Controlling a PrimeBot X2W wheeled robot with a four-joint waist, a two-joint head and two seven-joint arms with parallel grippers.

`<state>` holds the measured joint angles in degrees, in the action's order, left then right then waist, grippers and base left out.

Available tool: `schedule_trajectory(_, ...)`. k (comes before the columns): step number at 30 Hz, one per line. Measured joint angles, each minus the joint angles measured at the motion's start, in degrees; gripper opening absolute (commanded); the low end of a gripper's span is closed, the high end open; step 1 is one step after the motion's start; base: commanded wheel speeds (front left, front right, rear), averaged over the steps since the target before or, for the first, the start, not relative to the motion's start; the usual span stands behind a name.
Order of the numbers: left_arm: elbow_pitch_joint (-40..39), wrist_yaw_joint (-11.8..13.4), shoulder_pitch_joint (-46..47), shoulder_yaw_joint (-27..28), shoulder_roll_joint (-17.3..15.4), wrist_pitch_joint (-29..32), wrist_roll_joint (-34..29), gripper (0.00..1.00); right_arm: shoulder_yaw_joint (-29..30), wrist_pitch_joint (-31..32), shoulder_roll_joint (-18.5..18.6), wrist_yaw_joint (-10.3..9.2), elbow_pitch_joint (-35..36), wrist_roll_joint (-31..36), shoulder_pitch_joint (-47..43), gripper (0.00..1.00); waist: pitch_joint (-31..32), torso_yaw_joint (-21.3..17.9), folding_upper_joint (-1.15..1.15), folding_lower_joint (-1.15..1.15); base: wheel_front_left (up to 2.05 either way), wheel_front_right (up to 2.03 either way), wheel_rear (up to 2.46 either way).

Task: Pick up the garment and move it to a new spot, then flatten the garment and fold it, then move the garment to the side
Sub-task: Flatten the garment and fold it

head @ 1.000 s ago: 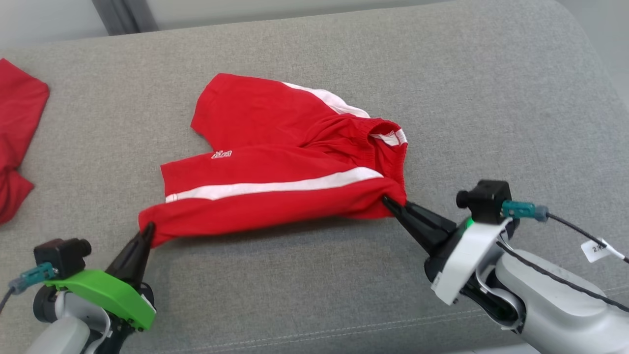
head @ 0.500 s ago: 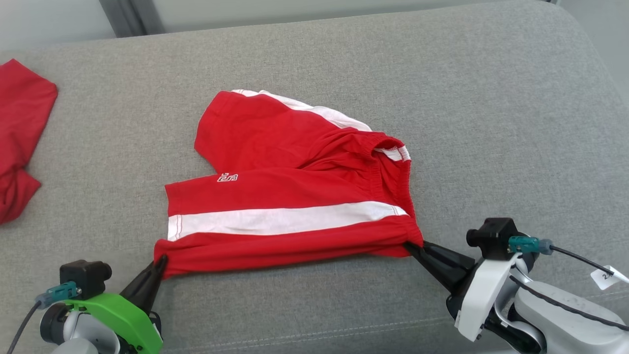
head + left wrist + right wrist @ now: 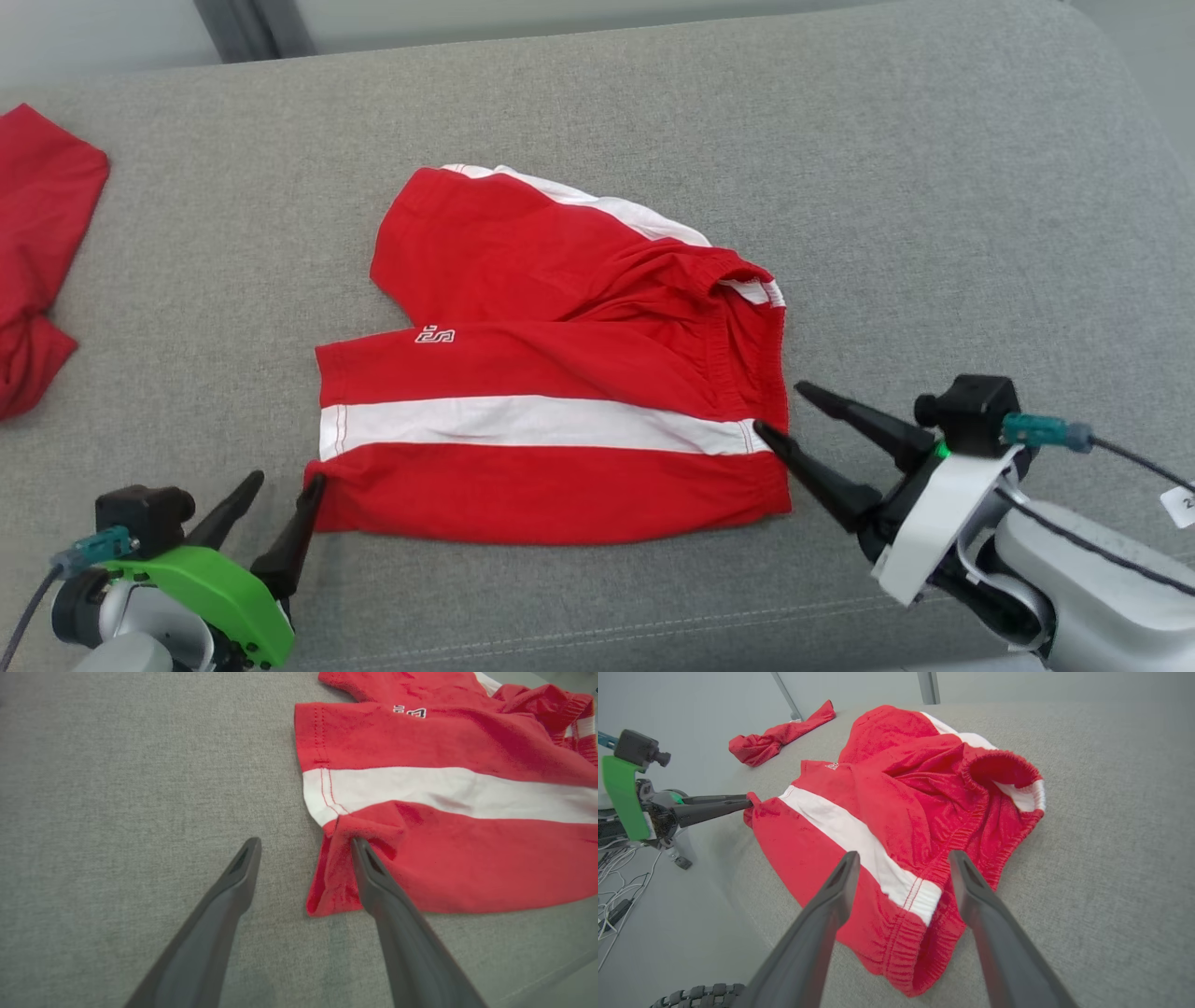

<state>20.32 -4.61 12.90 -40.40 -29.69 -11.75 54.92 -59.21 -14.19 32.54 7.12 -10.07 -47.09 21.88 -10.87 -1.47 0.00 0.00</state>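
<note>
Red shorts (image 3: 551,448) with white side stripes lie spread flat on the grey fabric counter (image 3: 934,187).
Left tool (image 3: 289,476) stands wide open and empty, one finger touching the leg-hem corner; right tool (image 3: 777,405) is likewise spread, gripping nothing, at the waistband end. Another red cloth (image 3: 37,233) lies well apart.

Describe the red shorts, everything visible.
The shorts are red, soft knit, with white side stripes, an elastic waistband and a small white logo. They lie nearly flat, waistband rumpled, on the grey cushion. One finger of the open left gripper touches a hem corner; the open right gripper straddles the waistband's end.
</note>
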Motion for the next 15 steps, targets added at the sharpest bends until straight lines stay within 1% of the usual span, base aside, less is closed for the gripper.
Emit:
schedule_trajectory(7,-4.24,0.87,2.01,3.33,-0.93,-1.33,-0.67,1.0,13.14,-0.14,-0.49,-0.01,2.42,-2.97,0.0,1.0,0.07,-0.24,0.0,0.0,0.0,0.0,0.0)
schedule_trajectory(10,-6.76,1.12,3.96,3.92,-1.15,-2.0,-3.19,1.0,16.57,-0.15,-1.58,-0.36,2.35,-3.43,-0.25,1.0,-0.03,-0.32,0.0,0.0,0.0,0.0,0.0)
schedule_trajectory(13,-8.56,1.47,6.15,4.15,-1.14,-2.16,-5.04,1.0,19.22,-0.15,-3.13,-1.9,2.12,-4.6,-0.96,1.0,-0.53,-0.31,0.0,0.0,0.0,0.0,0.0)
schedule_trajectory(15,-9.29,1.81,7.35,4.38,-0.78,-2.18,-6.47,1.0,19.78,-0.15,-4.34,-2.19,1.57,-5.71,-1.72,1.0,-0.97,-0.29,0.0,0.0,0.0,0.0,0.0)
